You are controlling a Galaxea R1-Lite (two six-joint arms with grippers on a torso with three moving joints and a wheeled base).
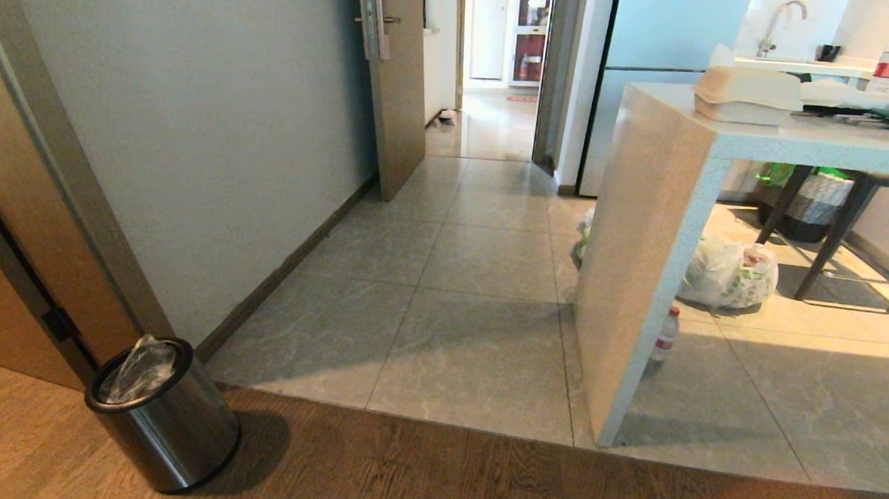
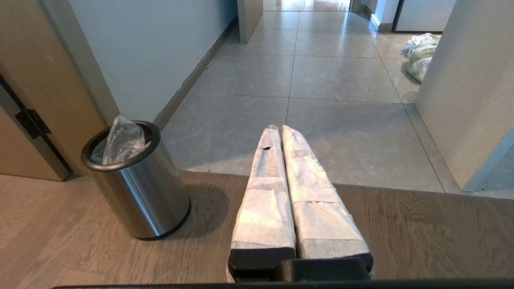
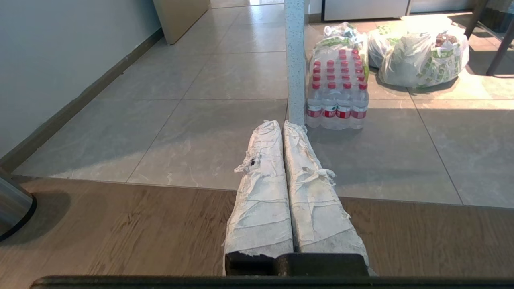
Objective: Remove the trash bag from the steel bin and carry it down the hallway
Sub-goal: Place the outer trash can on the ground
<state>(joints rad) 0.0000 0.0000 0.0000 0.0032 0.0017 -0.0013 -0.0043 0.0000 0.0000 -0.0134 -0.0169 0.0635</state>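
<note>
Here, at the lower left of the head view, the steel bin (image 1: 163, 417) stands on the wood floor beside the door frame, with the trash bag (image 1: 139, 371) bunched in its mouth and poking just above the black rim. Neither arm appears in that view. From the wrists, the left gripper (image 2: 278, 129) and the right gripper (image 3: 280, 124) both hang over the wood floor with their cloth-wrapped fingers pressed together, holding nothing, well apart from the bin.

The hallway (image 1: 487, 128) opens at the upper middle of the frame, past a half-open door (image 1: 395, 82). The thin, crinkly bag looks likely to slip or tear if pinched at one loose fold, and a snagged pull could tip the light bin over. On the way out, the stone counter (image 1: 648, 236), a pack of water bottles (image 3: 336, 90) and white bags with green print (image 3: 421, 56) crowd the right side of the frame, so a swinging bag might catch there.
</note>
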